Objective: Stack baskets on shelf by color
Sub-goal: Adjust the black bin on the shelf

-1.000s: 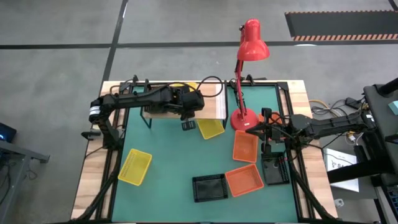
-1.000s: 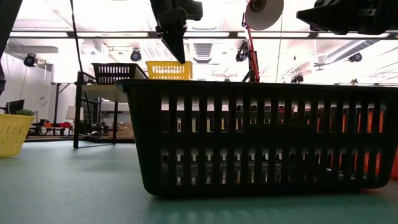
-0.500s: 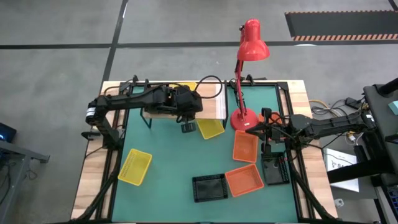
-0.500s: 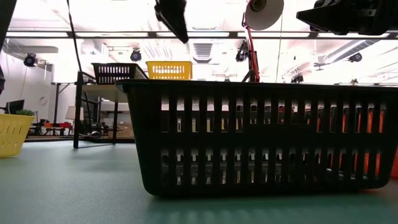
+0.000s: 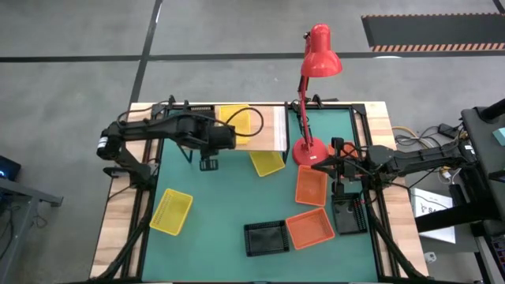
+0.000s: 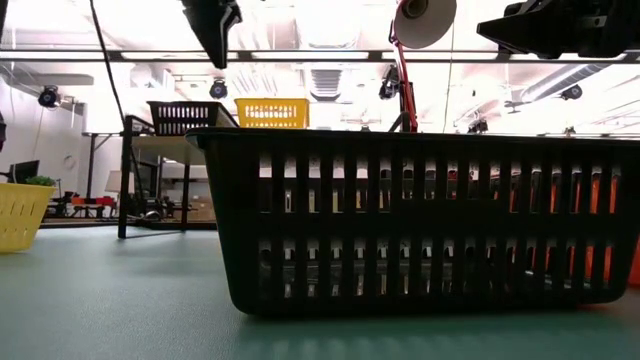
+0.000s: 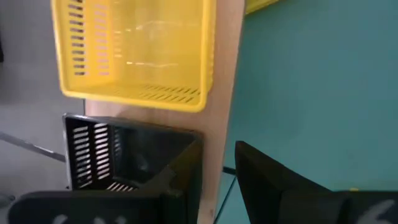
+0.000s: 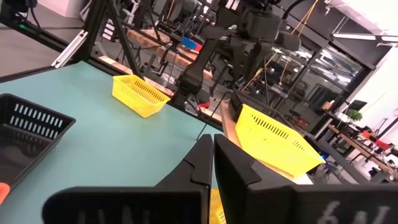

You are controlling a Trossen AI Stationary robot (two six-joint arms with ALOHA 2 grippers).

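Note:
The shelf [image 5: 272, 130] stands at the table's far side. On it rest a yellow basket [image 5: 234, 118] and, to its left, a black basket [image 7: 118, 155], each on its base. My left gripper [image 5: 209, 163] hangs above the green table just in front of the shelf, open and empty. On the table lie two yellow baskets [image 5: 171, 211] [image 5: 267, 162], three orange-red ones [image 5: 311, 185] [image 5: 309, 227] and two black ones [image 5: 265, 237] [image 5: 349, 214]. My right gripper [image 5: 319, 164] waits shut at the right, beside the lamp's base.
A red desk lamp [image 5: 309, 150] stands right of the shelf, its head [image 5: 319, 51] reaching over the table's far edge. Bare green surface [image 5: 221, 197] lies between the shelf and the loose baskets. In the low view one black basket [image 6: 420, 220] fills the foreground.
My left gripper has drawn back from the shelf's yellow basket, toward the table's left edge, and has risen a little. The yellow basket stays on the shelf and now shows uncovered from above. My right arm has kept still.

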